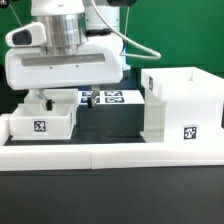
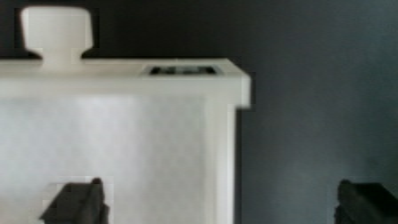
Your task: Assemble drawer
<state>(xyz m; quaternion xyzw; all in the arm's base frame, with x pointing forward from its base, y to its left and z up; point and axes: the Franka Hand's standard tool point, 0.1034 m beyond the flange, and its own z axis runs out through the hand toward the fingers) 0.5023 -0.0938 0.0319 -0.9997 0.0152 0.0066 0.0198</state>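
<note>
on the black table (image 1: 110, 123), the gripper (image 2: 217, 200) hangs, jaws spread and empty, over the small tray (image 1: 40, 125) near the box case (image 1: 180, 105); likely next: descend, clamp its wall.

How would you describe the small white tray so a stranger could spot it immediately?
Find the long white rail across the front. Just behind it, at the exterior view's left under the robot arm, sits the tray. Unlike the tall box case at the exterior view's right, it is low, shallow and open-topped.
</note>
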